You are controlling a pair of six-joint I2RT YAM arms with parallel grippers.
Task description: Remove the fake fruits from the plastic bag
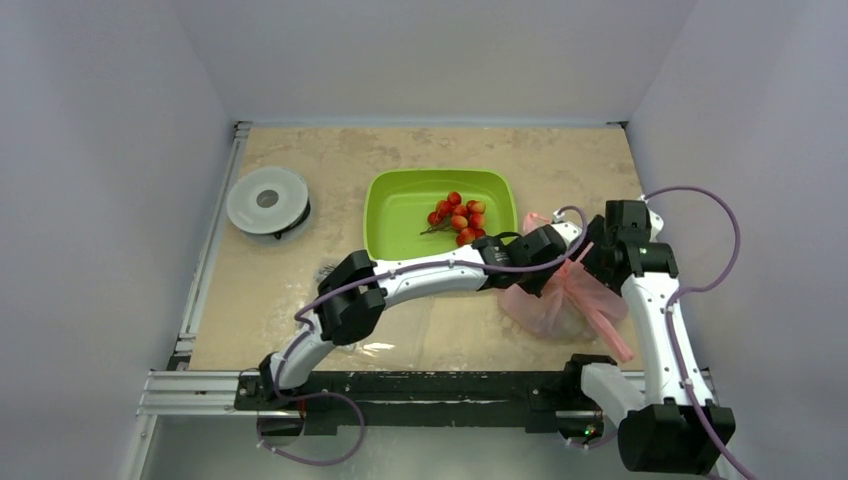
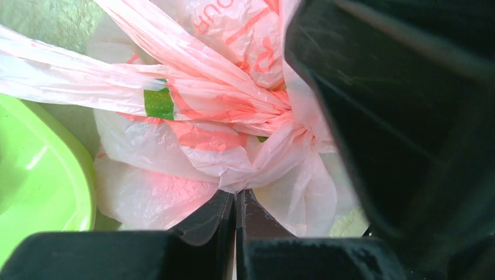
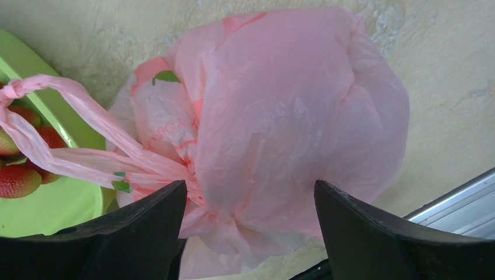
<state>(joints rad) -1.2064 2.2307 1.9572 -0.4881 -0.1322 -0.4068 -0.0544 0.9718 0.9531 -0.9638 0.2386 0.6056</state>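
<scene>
From above, the thin, crinkly pink plastic bag is lying on the table just right of the shallow lime-green plastic tray, fake fruits hidden inside. At its wrist, the left claw is pinching shut on a twist of film that could tear or slip free. The right claw is gaping wide, empty, around the bulge, risking grabbing fruit and film together.

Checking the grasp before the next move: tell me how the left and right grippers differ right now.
The left gripper is shut, the right gripper open. The left pinches the bag at its gathered neck; the right straddles its rounded body. Both have black fingers and are at the bag.
</scene>
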